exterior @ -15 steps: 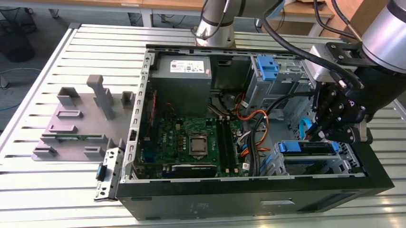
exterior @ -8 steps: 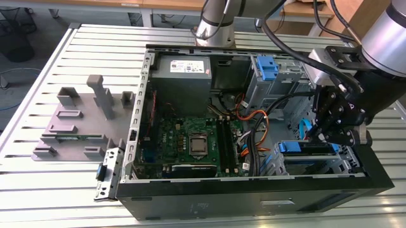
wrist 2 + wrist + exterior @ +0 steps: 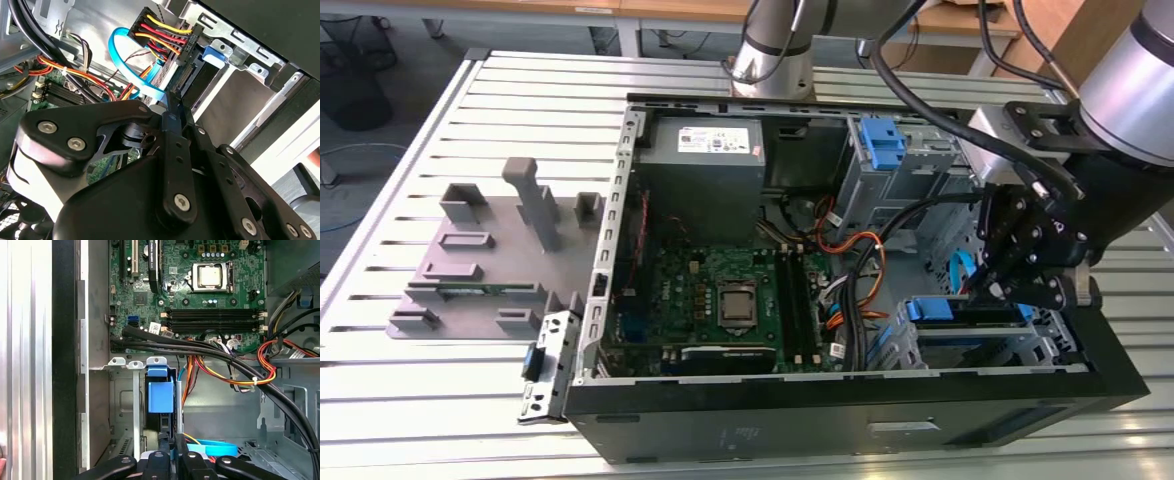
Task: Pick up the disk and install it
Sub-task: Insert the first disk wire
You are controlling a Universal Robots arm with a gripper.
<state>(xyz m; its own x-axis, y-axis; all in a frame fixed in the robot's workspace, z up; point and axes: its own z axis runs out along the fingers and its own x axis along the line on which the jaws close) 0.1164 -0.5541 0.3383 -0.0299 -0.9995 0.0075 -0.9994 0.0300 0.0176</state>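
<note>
Exterior view: 1 black multi-link gripper (image 3: 1023,290) at the end of the silver-and-black arm, lowered into the open black-and-grey desktop computer case (image 3: 854,400) lying on the slatted aluminium table (image 3: 400,150); the fingertips stand at the drive cage in the case corner toward the exterior view's right, directly over the flat silver-grey disk in its blue plastic bracket (image 3: 958,312), which sits in that cage with its blue edge showing. First wrist view: the disk (image 3: 161,400) stands edge-on in the cage slot just ahead of the gripper (image 3: 172,452); its blue tab faces the camera, and the dark fingers (image 3: 165,444) appear drawn close together against the disk's near edge, though actual grip cannot be confirmed. Second wrist view: the gripper (image 3: 172,107) points at the drive's connector end, beside a black power plug with red, yellow and orange wires (image 3: 160,35) and a looped flat blue data cable (image 3: 131,70). Also present: 1 green motherboard (image 3: 720,300), 1 grey power supply box (image 3: 703,150), 1 grey plastic fixture (image 3: 487,255) on the table, well apart from the gripper.
</note>
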